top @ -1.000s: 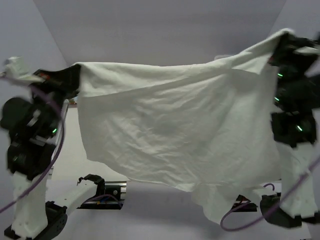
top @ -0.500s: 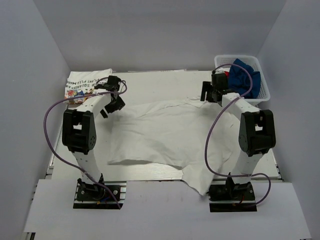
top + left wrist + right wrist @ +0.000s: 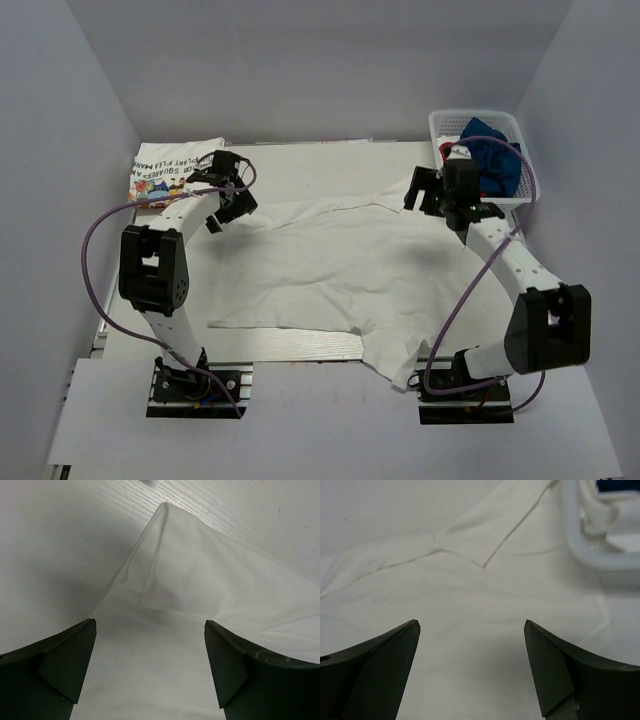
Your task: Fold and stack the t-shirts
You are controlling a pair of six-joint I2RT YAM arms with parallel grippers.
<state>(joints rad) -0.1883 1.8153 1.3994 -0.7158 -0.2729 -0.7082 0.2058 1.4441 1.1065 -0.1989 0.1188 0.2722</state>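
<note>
Plain white t-shirt (image 3: 330, 270) lying spread on the table (image 3: 300, 165), left claw (image 3: 150, 625) wide open above one far corner, right claw (image 3: 471, 624) wide open above the other, both holding nothing

A plain white t-shirt (image 3: 330, 265) of soft, matt cloth lies creased on a table (image 3: 320, 165). The table's white top looks smooth from above and shows a fine wood-like grain up close. A printed t-shirt (image 3: 165, 170) is the same matt cloth, its lettering flat ink. A blue t-shirt (image 3: 495, 160), also soft cloth, fills a white plastic lattice basket (image 3: 526, 152) with a slight sheen. The fingers (image 3: 55, 670) of the left gripper (image 3: 150, 624) and of the right gripper (image 3: 471, 623) are dark, matt, hard plastic. A bare metal rail (image 3: 300, 345) edges the table.
</note>
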